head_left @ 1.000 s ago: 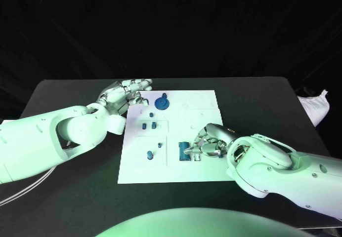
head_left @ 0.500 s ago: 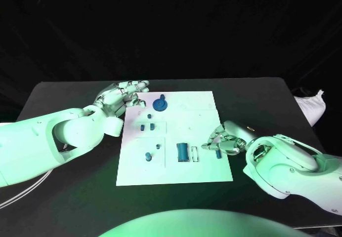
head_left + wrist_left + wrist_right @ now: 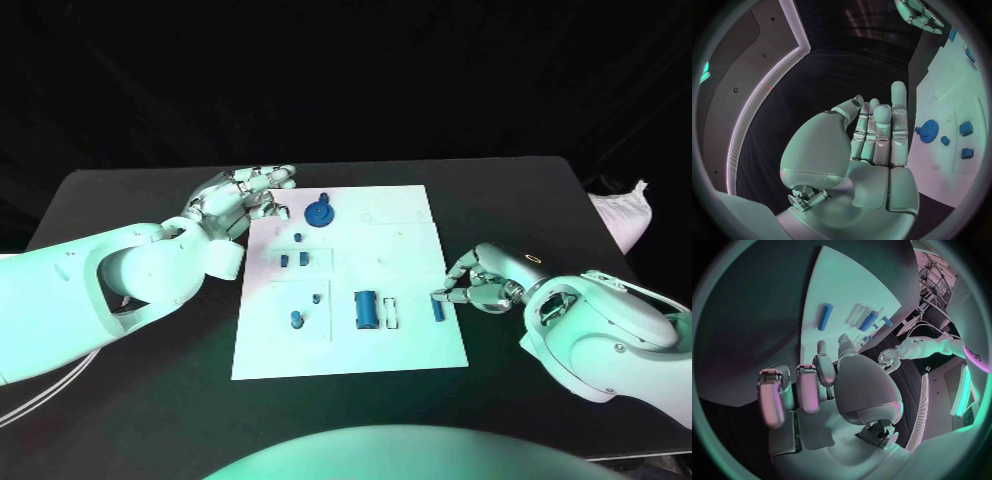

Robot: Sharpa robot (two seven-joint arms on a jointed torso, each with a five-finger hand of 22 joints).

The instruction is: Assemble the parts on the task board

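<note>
A: Head view, entry one. The white task board lies in the middle of the black tabletop. Where do the robot hands stand?

B: The left robot hand hovers at the board's far left corner, fingers curled loosely, nothing in them. Left wrist view agrees: the palm is bare and the fingers stand side by side, slightly bent.

A: And the right?

B: The right robot hand sits at the board's right edge, fingers curled in, their tips just beside a short blue peg lying flat on the board. Touching or apart, I cannot tell from the head view. In the right wrist view the same peg lies clear of the fingers, which hold nothing.

A: Log the parts.

B: A blue gear with a small knob sits near the far edge, close to the left robot hand. Nearer, two small blue blocks lie side by side in the left column, with a tiny blue piece just beyond them. Nearer still, a small blue stud and a rounded blue piece lie at the near left. A blue cylinder lies lengthwise mid-board, with a pale slot just to its right, between cylinder and peg.

A: Anything off the board?

B: A white crumpled bag rests at the tabletop's right edge, well apart from the board.
</note>
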